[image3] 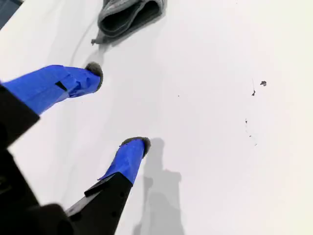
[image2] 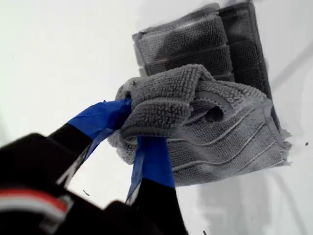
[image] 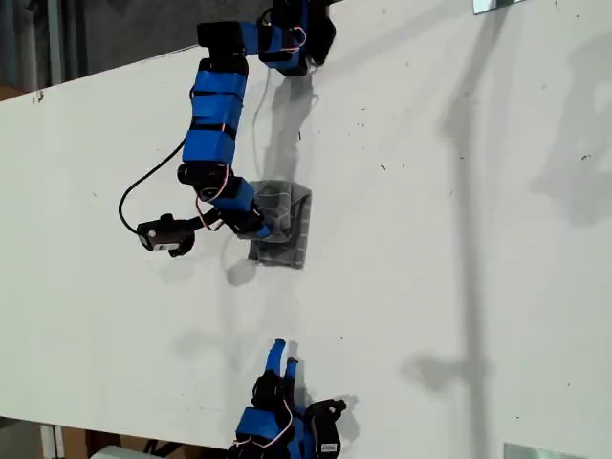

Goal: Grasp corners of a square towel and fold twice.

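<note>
Seemingly progress: the dark grey striped soft-fabric towel [image: 280, 226] is already doubled into a small stacked bundle on the white table [image: 459, 287], so the folding is judged near its end.
Towel place: near the table's middle in the exterior view, well apart from the second arm.
Left to do: the lifted bunched edge [image2: 164, 105] is yet to be laid flat and let go.
First pincer: my first gripper [image2: 133, 128] is clamped on that edge.
Second pincer: my second gripper [image3: 115, 110] is spread wide, nothing held, over bare table.
Count: one towel, two blue arms, two grippers.
</note>
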You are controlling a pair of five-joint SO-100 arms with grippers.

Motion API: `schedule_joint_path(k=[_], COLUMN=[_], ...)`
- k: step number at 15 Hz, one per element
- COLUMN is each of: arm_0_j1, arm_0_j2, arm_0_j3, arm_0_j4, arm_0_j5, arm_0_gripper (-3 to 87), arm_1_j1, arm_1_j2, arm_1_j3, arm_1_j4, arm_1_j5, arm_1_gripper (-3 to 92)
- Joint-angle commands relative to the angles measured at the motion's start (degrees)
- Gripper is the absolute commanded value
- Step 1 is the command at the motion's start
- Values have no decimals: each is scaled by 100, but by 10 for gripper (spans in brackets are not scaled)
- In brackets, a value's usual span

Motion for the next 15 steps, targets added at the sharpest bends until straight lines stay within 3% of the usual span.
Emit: schedule_joint_path(k=[1, 2, 4, 5, 9, 15], arm_0_j1=[97, 97, 105, 141, 193, -18], arm_0_j2=[26, 44, 97, 123, 264, 967], arm_0_j3=[149, 167, 202, 246, 404, 782], arm_0_j4=[-141, -158, -193, -237, -316, -299], arm_0_j5=[-79, -79, -53, -53, -44, 237], arm_0_gripper=[238, 238, 238, 238, 238, 237], arm_1_j1=[-70, -53, -70, -9, 659, -9], arm_1_j2=[-26, -158, -237, 220, 4078, 8341], arm_1_j3=[-185, -176, -132, -264, 1389, 8499], arm_1_j4=[-316, -396, -791, -580, 0, -1969], arm_1_j5=[-141, -132, -378, -536, -343, 1916], arm_1_gripper=[-1, -1, 345, 381, 390, 357])
